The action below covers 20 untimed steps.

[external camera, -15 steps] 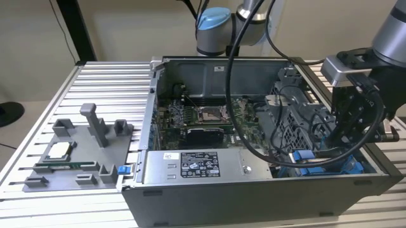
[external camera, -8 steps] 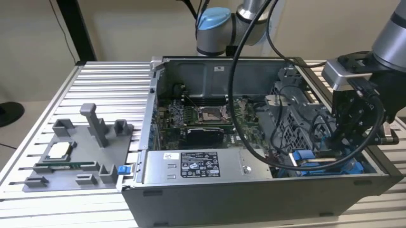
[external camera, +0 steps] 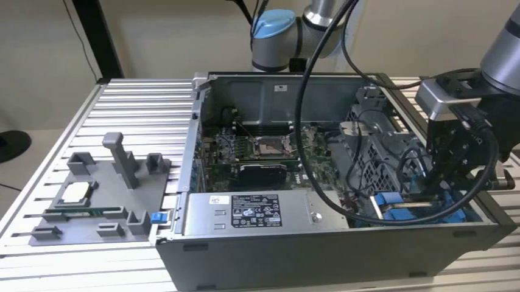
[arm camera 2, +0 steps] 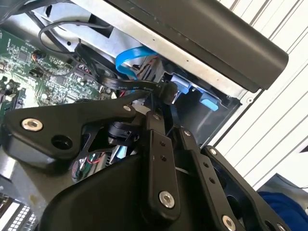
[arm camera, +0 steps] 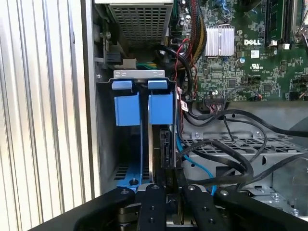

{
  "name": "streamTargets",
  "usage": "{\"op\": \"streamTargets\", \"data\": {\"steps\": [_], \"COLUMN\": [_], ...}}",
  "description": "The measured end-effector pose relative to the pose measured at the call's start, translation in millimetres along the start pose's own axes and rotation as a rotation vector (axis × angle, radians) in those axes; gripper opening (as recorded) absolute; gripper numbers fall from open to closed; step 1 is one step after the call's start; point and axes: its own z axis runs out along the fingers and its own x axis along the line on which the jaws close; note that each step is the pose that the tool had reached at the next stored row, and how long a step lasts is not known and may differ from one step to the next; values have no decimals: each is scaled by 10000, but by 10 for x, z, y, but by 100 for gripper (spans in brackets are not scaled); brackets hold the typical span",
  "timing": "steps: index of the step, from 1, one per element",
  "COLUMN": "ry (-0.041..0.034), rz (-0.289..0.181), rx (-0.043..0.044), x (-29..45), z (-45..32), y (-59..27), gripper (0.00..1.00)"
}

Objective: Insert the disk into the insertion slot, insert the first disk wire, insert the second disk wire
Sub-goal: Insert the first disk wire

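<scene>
Fingers (arm camera 2: 157, 144) clench a black wire connector (arm camera 2: 166, 91), apparently lining it up with the disk (arm camera: 160, 109), which sits slotted at the four o'clock corner of the case (external camera: 325, 255) in the exterior view.

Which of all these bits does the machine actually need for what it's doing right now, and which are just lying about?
In the job:
disk, in its slot
black wire, gripped by the hand
blue wire, probably

Lying about:
grey tray of parts
power supply
motherboard
table
</scene>
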Motion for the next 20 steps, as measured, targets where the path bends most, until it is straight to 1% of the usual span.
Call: {"op": "streamTargets", "data": {"steps": [5,9,20], "ry": [-8,6,8], "rz": [-242,-242,-243], "rx": [-7,-14,-13], "x": [1,2,1], "z": [7,10,34], "y": [5,5,5], "gripper": [0,0,0]}}
